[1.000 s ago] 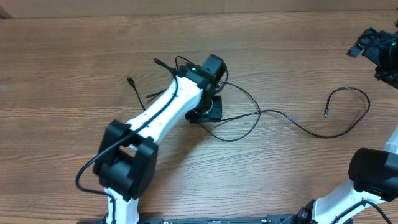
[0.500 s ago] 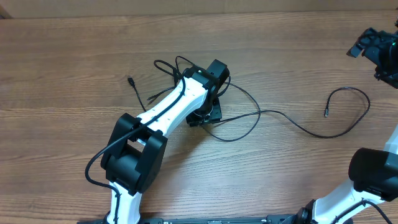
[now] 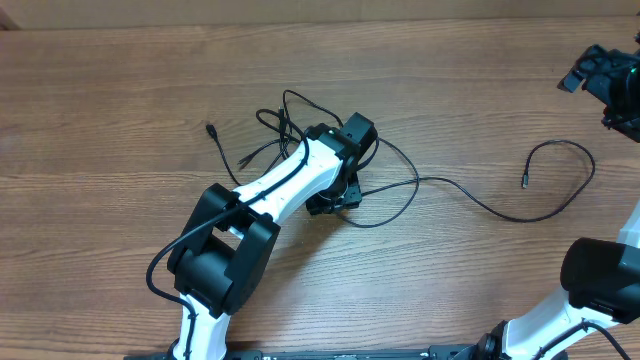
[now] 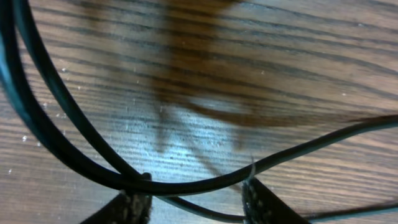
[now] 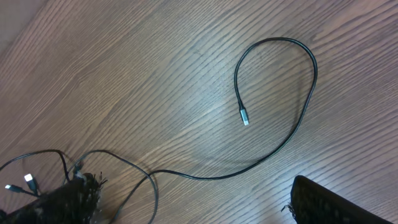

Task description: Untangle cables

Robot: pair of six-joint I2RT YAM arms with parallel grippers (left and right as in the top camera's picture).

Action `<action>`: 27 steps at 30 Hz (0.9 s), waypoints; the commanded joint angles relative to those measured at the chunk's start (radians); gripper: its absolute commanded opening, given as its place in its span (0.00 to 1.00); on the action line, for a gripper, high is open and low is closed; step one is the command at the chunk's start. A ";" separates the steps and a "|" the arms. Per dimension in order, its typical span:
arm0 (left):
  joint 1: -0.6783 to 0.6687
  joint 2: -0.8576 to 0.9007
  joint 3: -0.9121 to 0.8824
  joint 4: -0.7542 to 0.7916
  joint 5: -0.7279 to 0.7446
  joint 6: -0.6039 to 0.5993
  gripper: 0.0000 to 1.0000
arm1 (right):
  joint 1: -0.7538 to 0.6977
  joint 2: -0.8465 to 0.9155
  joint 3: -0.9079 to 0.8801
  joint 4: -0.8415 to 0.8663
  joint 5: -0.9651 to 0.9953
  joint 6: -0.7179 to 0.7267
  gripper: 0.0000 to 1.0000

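My left jaws: spread astride cables, moved down this past second, toward the counter, the cables still knotted; my right jaws spread, empty.

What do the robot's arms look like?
The left arm and right arm are white tubes with chunky black joints. A thick black cable runs along the left arm. The left gripper and right gripper are black, and a small green light glows by the right one.
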 commanded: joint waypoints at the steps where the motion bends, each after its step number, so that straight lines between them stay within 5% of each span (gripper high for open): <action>1: -0.003 0.010 -0.016 0.023 -0.024 -0.017 0.39 | 0.004 0.000 -0.003 0.009 -0.006 -0.007 0.97; 5: -0.002 0.010 -0.016 0.029 -0.067 -0.013 0.22 | 0.005 0.000 -0.003 0.009 -0.006 -0.007 0.97; 7: -0.001 0.010 -0.015 0.024 -0.086 -0.002 0.04 | 0.005 0.000 -0.003 0.008 -0.006 -0.007 0.97; 13: 0.029 -0.033 0.005 -0.047 -0.138 0.003 0.04 | 0.005 0.000 -0.003 0.008 -0.007 -0.007 0.97; 19: 0.114 -0.188 0.039 -0.088 -0.137 0.166 0.04 | 0.014 0.003 -0.003 -0.012 -0.051 -0.008 0.97; 27: 0.330 -0.399 0.044 -0.100 -0.139 0.230 0.04 | 0.101 0.023 -0.056 -0.033 -0.059 0.009 0.97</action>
